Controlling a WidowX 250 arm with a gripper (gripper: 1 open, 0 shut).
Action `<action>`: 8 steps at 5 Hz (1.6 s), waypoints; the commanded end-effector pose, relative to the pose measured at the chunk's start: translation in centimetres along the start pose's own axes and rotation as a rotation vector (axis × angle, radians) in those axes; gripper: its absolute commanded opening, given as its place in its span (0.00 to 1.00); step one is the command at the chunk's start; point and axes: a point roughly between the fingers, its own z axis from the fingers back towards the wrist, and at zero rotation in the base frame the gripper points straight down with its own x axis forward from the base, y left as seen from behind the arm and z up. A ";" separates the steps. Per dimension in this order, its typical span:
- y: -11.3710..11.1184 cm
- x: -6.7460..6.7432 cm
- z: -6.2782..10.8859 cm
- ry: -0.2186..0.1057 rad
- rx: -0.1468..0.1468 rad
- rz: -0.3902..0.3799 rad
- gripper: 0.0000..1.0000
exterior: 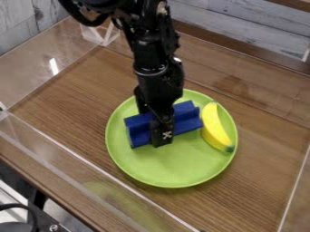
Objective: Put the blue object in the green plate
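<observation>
My pincer [161, 138] is clamped on the dark blue grooved rectangular block [166, 126], which sits tilted inside the round lime-green plastic plate [133, 161] beside a yellow banana [217, 127]. I'd settle it flat, let go gently, then lift straight up without nudging the banana.

one blue object [184, 119], one green plate [145, 163], one yellow banana [217, 126], one pincer [164, 136]
</observation>
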 end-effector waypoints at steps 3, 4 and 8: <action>-0.6 0.5 0.0 -0.019 0.005 0.002 0.00; -0.8 0.5 -0.1 -0.019 0.003 0.005 0.00; -1.7 0.7 -0.5 -0.022 -0.007 0.020 0.00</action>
